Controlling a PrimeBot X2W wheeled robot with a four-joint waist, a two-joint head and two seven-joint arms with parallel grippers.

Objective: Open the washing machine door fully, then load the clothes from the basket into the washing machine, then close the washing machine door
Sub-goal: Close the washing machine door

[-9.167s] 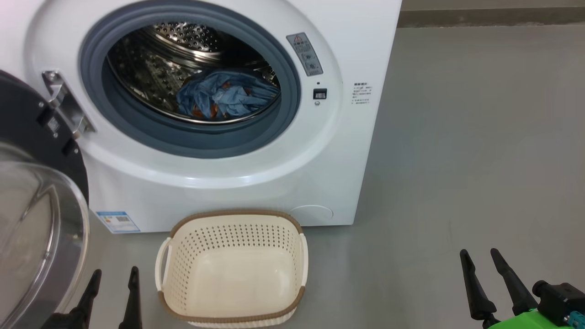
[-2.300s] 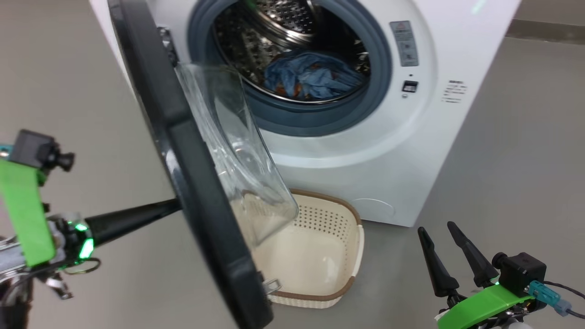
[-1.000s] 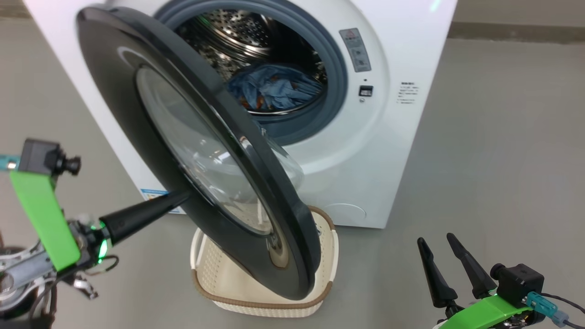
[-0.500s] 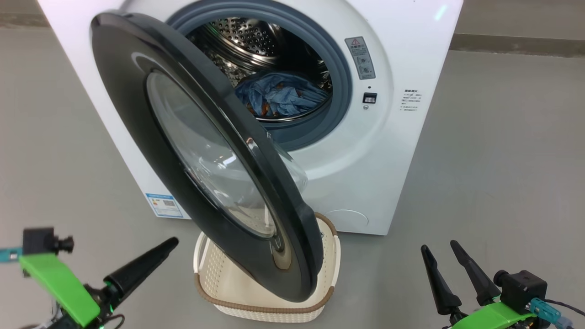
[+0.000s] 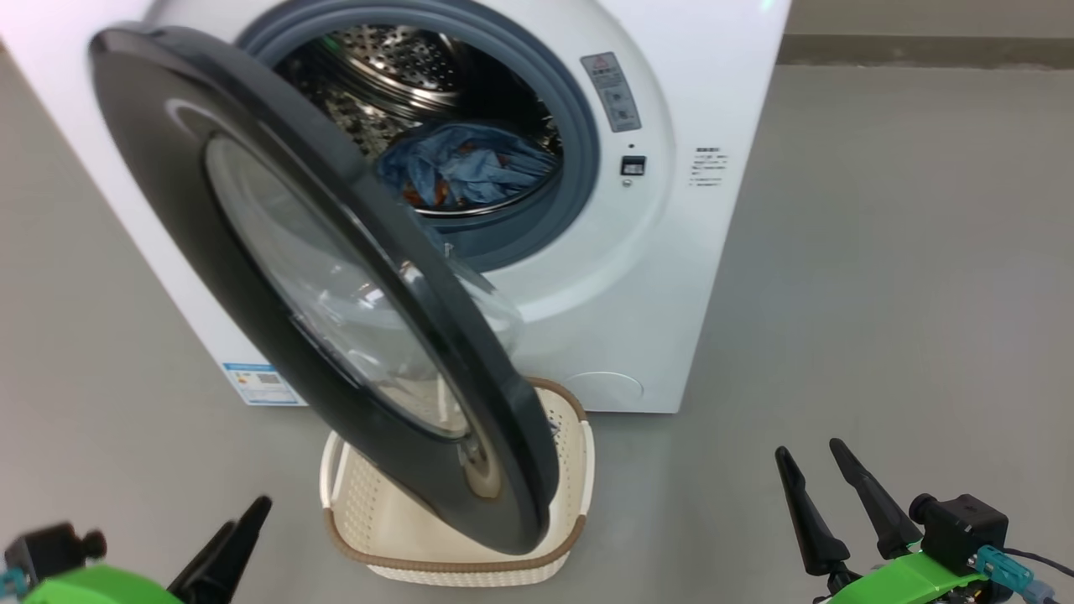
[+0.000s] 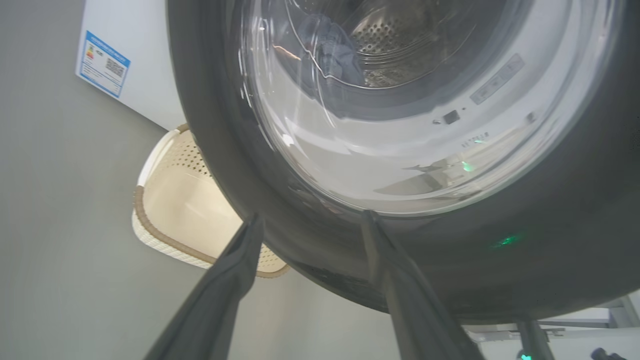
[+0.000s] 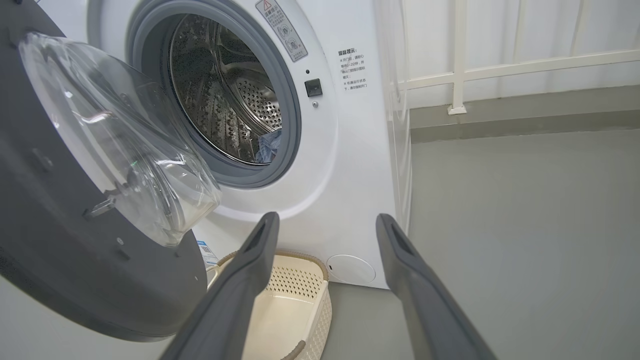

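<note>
The washing machine [image 5: 638, 277] is white, and its door [image 5: 168, 210], black-rimmed with a clear glass bowl, hangs about half shut across the opening. The blue printed clothes [image 5: 461, 172] lie in the steel drum. Under the door's lower edge the basket [image 5: 461, 564] stands on the floor; what shows of its bottom is bare. My left gripper [image 5: 243, 516] is open at the lower left, apart from the door. Its wrist view looks at the door [image 6: 225, 150], with the basket [image 6: 170, 210] at the left. My right gripper [image 5: 807, 449] is open and empty at the lower right.
Grey floor stretches free to the right of the machine. A white railing [image 7: 500, 70] stands behind a low kerb at the back right. A blue label sticker [image 5: 256, 382] marks the machine's lower left corner. The door overhangs most of the basket.
My left gripper has come off the door's outer face and moved toward the lower left. The door stays half shut. The head camera has shifted a little.
</note>
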